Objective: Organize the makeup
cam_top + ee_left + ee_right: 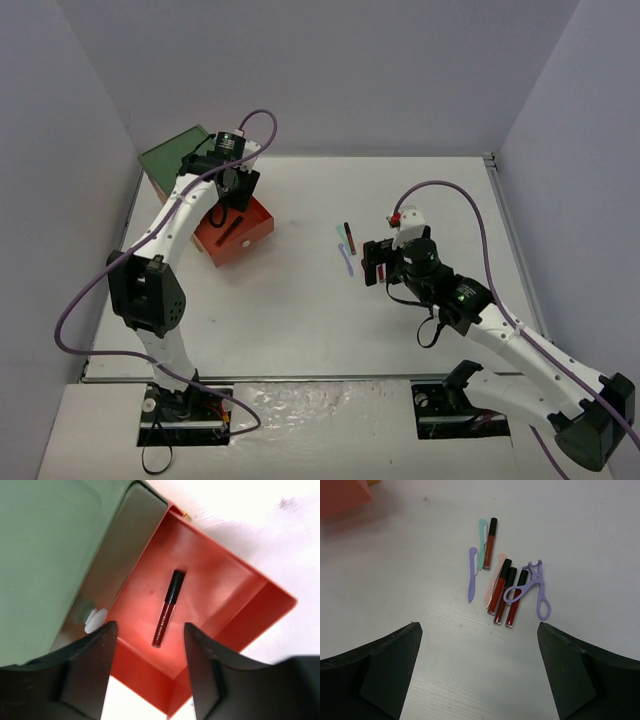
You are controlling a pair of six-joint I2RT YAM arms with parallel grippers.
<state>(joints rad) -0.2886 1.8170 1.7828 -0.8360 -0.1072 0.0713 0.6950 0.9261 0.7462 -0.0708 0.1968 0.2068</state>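
Note:
In the left wrist view a dark-red stick with a black cap lies loose on the floor of the pulled-out orange-red drawer. My left gripper hovers over it, open, with nothing between its fingers. The rest of the makeup lies in a cluster mid-table: three dark-red sticks, a fourth stick, a teal tool, a purple tool, a pink tool and a purple looped tool. My right gripper stands wide open just short of that cluster, touching nothing.
The green-topped box sits at the far left against the wall, its orange-red drawer sticking out towards the middle. The left gripper is above that drawer. The right gripper is beside the makeup cluster.

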